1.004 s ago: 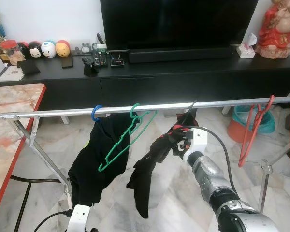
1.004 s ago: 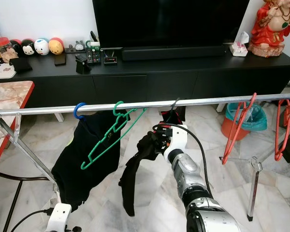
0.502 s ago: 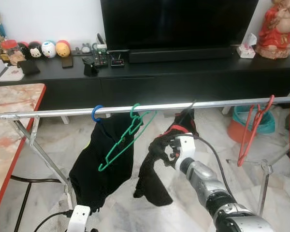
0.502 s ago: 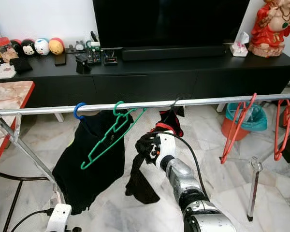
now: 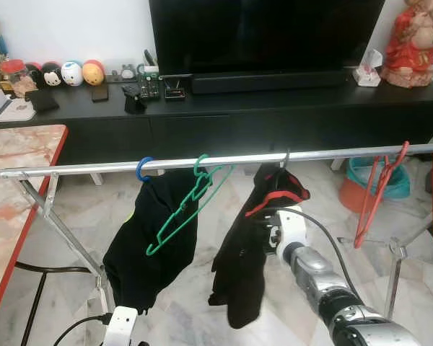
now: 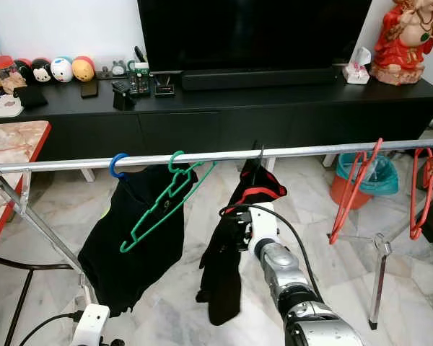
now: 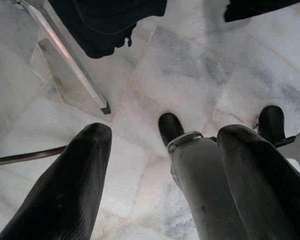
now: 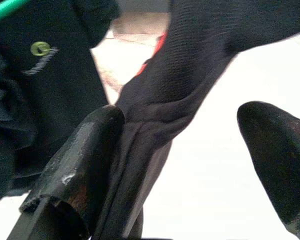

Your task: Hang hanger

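A long black TV cabinet (image 5: pixel 274 108) is running along the wall, carrying a dark screen (image 5: pixel 267 32), and in front of it a smooth silver rail (image 5: pixel 79 168) is spanning the room over pale marble tiles (image 6: pixel 166 288). A marble-topped table with a red edge (image 5: pixel 18 155) is standing at the left.

On the rail, a soft black garment with red trim (image 6: pixel 234 238) is hanging limp from a thin dark hanger (image 6: pixel 259 153) whose hook is sitting over the bar. The right gripper (image 8: pixel 190 165) is reaching up just beside it with its fingers spread apart; one ribbed black finger (image 8: pixel 75 165) is touching the matte knit cloth, the other (image 8: pixel 280 150) is standing clear of it.

Left of that, another black shirt (image 5: pixel 148 238) is hanging on a blue hook (image 5: pixel 143 168), with a slim green plastic hanger (image 5: pixel 187 209) tilted beside it. Two red wire hangers (image 6: pixel 357 191) are dangling far right.

The left gripper (image 7: pixel 160 165) is hanging low, fingers parted, over the floor.
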`<state>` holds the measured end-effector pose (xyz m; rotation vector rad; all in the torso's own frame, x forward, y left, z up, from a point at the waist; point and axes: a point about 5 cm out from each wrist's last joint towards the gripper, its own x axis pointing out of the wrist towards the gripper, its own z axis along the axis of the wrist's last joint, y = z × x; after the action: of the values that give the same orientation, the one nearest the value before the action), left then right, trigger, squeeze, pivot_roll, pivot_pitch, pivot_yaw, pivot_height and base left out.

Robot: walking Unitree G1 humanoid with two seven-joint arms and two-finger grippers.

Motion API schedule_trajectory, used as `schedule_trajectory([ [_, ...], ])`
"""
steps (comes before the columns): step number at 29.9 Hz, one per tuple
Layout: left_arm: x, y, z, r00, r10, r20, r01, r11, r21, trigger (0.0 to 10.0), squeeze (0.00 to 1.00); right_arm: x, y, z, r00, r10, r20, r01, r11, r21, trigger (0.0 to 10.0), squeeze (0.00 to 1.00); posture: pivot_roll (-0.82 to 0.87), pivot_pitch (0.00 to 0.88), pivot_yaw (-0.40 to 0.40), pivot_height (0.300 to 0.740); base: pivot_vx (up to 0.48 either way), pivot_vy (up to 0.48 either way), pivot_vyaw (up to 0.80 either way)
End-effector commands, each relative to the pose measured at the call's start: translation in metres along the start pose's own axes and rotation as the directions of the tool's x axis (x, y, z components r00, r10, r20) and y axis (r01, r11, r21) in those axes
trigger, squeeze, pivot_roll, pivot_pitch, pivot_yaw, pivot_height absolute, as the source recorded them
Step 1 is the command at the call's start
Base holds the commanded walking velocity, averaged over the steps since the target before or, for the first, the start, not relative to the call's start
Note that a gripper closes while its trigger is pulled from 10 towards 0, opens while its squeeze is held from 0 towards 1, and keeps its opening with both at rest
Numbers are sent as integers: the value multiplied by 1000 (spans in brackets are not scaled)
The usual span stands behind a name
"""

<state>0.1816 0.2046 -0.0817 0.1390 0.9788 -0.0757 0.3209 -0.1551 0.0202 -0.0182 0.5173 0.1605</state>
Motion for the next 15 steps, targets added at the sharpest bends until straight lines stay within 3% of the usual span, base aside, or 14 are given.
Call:
schedule_trajectory([
  [1, 0, 1, -2, 1000, -2, -9, 2, 1000, 21, 10000, 0, 0, -5, 0, 999, -43, 2, 43, 999, -1, 10000, 0, -115, 0, -7, 740, 0, 0, 0],
  [7, 0, 1, 0, 1000, -2, -1, 2, 1000, 24, 10000, 0, -2, -19, 4, 988, -153, 20, 152, 988, 23, 10000, 0, -116, 0, -6, 740, 0, 0, 0],
  [15, 0, 1, 2, 1000, -1, 4, 1, 1000, 30, 10000, 0, -1, -17, 12, 988, -135, 72, 132, 990, 42, 10000, 0, -116, 0, -6, 740, 0, 0, 0],
])
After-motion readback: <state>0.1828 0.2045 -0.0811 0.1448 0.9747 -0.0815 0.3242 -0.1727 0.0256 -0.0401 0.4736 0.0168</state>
